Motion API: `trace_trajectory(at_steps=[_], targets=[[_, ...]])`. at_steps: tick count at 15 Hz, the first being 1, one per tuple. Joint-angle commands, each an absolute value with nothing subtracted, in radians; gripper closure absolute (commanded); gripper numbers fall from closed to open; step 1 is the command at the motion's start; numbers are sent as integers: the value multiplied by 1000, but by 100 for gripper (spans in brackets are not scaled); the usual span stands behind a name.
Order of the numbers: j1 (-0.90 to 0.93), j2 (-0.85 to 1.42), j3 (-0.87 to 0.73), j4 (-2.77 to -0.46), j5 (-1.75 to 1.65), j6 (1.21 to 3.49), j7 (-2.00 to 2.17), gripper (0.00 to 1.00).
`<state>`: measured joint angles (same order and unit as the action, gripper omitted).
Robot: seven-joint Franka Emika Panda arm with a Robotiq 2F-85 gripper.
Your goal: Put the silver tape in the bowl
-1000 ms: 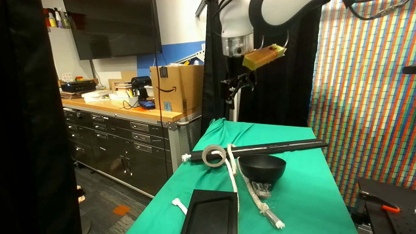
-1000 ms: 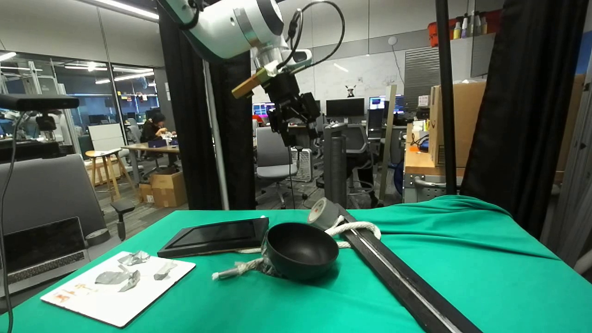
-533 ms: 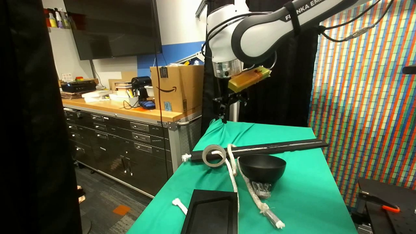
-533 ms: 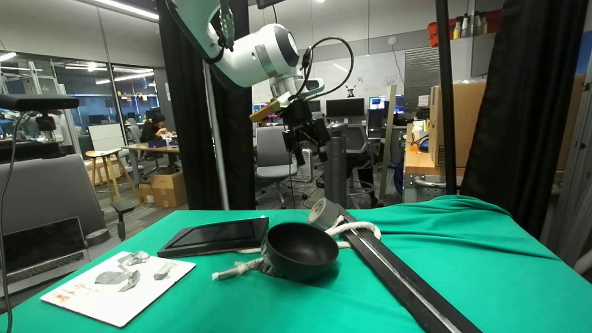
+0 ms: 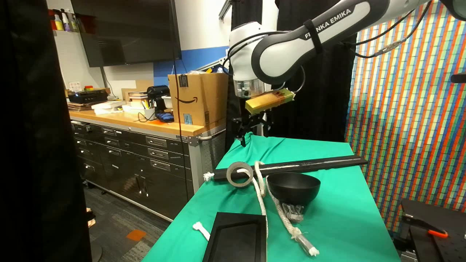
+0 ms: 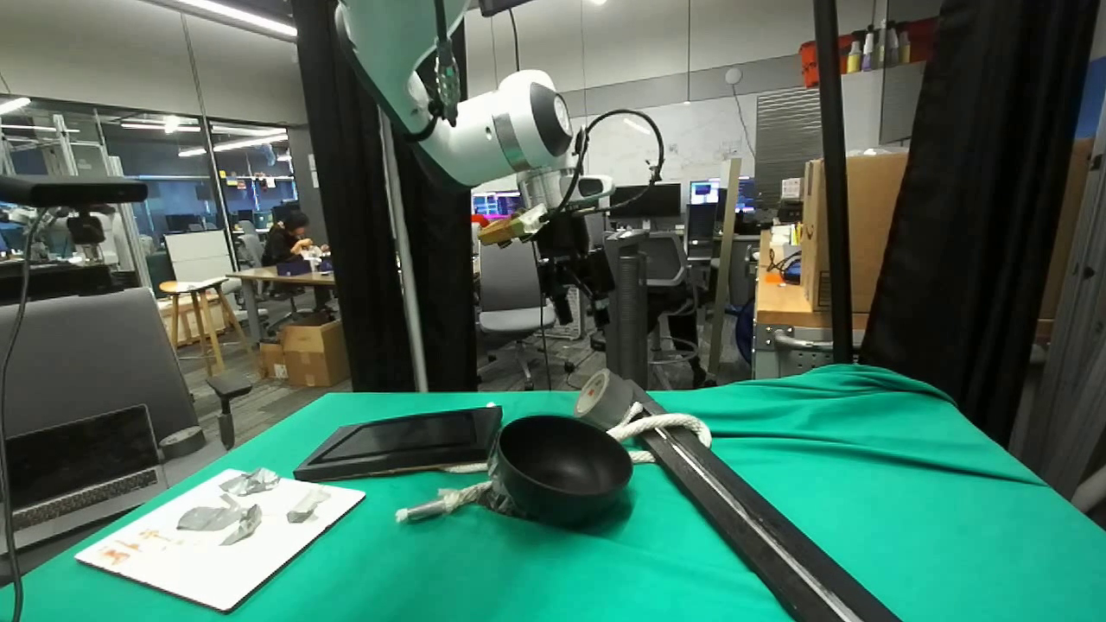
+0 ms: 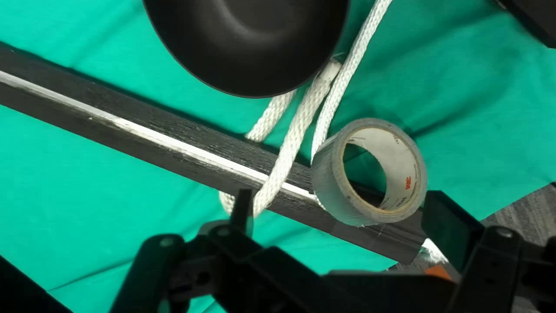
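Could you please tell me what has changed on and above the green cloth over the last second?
The arm has come down in both exterior views, bringing the gripper closer to the silver tape, fingers apart. Nothing was taken hold of or let go. The silver tape, the bowl, the white rope and the black rod stayed put.

Arm: white, dark-grey edged
Lettering: white "FRANKA EMIKA"
Wrist collar: silver
Cables: black, looped
Gripper: black, round screws

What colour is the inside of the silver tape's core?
The core is off-white inside, with a small red 3M logo; the wrist view shows it best.
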<state>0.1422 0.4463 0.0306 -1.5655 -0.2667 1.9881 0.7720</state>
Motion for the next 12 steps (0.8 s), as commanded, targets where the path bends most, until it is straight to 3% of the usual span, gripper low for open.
trace_trajectory(at_steps=[1,12], targets=[[180,466,16,-1558,-250,2026,777,0],[309,581,-61,-1553,-512,2056,915,0]])
